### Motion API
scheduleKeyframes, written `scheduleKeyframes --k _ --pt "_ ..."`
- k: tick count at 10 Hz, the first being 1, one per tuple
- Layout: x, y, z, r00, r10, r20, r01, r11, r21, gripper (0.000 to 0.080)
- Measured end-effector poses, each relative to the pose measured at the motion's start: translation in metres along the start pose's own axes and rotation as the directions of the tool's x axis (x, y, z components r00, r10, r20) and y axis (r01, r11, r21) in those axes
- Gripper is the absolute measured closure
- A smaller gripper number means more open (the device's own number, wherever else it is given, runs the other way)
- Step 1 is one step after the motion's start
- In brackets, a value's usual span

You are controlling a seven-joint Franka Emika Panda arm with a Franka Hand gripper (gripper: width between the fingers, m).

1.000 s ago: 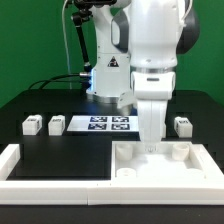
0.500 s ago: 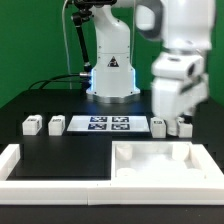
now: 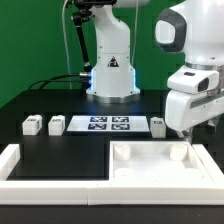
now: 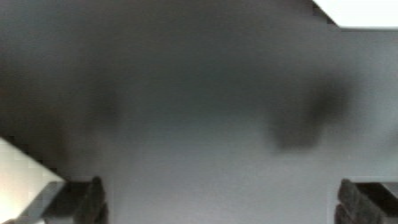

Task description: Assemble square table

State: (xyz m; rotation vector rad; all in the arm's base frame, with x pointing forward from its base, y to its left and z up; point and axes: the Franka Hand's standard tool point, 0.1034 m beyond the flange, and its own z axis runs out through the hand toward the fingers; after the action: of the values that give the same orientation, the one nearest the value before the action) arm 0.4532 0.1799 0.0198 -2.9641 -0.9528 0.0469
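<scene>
Low on the exterior view's right, my claw hangs wide apart and empty, I think ready to grab a leg; the slab lies on the table in front, sockets up

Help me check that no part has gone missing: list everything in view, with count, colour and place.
tabletop: one, white, front of the table, toward the exterior view's right
marker board: one, white with black tags, flat on the middle of the table
legs: three seen, white with tags; two on the exterior view's left of the marker board, one on its right; a fourth is not visible
border rails: two, white, front of the table, one on the exterior view's left and one on its right
table: one, black
backdrop: green, behind everything
base: one, white, back centre
arm: one, white, over the exterior view's right
claw: one, dark fingers, open, nothing between them
</scene>
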Motion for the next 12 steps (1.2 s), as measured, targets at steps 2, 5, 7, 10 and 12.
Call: scheduleKeyframes --k 2,5,7,10,12 --pt "-0.017 -0.010 -0.010 0.989 0.143 0.031 -0.143 0.990 -0.003 0.0150" --pt "-0.024 -0.013 -0.033 0.925 0.379 0.032 -0.379 0.925 0.002 0.0150" --pt "-0.024 -0.015 -0.029 0.886 0.462 0.034 -0.463 0.886 0.014 0.0150" --pt "-0.025 -0.013 -0.028 0.886 0.461 0.056 -0.462 0.887 0.009 0.0150" --pt "-0.036 -0.008 -0.031 0.879 0.454 0.147 -0.459 0.889 -0.004 0.0150"
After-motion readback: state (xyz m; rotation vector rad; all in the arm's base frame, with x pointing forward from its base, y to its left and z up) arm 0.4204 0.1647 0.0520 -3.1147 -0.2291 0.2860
